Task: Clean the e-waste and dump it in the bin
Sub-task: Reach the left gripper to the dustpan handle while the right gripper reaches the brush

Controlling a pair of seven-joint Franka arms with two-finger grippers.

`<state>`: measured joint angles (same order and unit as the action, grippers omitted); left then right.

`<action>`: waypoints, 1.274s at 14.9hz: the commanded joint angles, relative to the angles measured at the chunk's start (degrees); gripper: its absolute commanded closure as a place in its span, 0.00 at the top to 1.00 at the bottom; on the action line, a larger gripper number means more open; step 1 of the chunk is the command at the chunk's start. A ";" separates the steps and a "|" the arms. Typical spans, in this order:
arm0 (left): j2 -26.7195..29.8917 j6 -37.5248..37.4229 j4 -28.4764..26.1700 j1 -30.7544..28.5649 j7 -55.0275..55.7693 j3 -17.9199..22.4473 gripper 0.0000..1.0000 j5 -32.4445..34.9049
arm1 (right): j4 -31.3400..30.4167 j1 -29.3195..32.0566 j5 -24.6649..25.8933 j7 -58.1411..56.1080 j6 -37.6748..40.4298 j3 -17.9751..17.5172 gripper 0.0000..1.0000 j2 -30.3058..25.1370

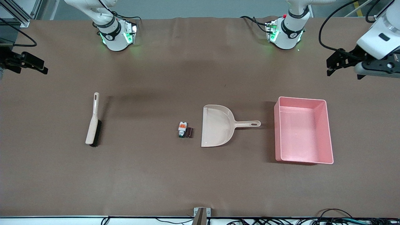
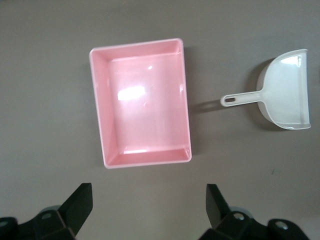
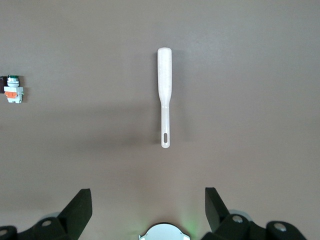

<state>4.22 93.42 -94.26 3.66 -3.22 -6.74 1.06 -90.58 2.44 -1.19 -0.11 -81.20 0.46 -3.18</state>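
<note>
the counter is covered in brown material and carries all items lying flat. the e-waste sits near the middle of the counter: a white block with orange label and green tip, touching a dark brown cylinder on the side toward the left arm's end. just beside these, toward the left arm's end, lies a beige dustpan, its open mouth facing the parts and its handle pointing at the pink bin. the bin stands upright near the dustpan handle, not touching it, and nothing shows inside it. a beige hand brush lies well apart toward the right arm's end. the left tool is raised over bare counter at the left arm's end, fingers spread wide with nothing between them. the right tool is raised over bare counter at the right arm's end, fingers likewise spread wide and holding nothing.
</note>
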 commanded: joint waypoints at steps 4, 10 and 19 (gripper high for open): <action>-3.24 6.68 -3.91 0.38 -5.47 -6.52 1.00 -0.71 | -1.87 0.63 0.13 -0.06 -0.45 0.51 1.00 -0.69; -5.27 19.57 -12.24 0.38 -12.49 -11.97 0.99 -0.71 | -22.06 3.45 0.75 -3.14 -23.35 0.51 1.00 -0.25; -20.64 35.14 -13.84 0.38 -40.79 -16.90 0.94 -0.53 | -36.58 1.43 0.66 -3.76 -42.53 0.34 1.00 6.78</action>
<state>-12.88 125.59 -108.88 4.47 -37.99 -22.24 1.01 -124.07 4.35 -1.11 -3.26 -120.44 0.91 3.90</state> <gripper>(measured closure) 0.048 0.000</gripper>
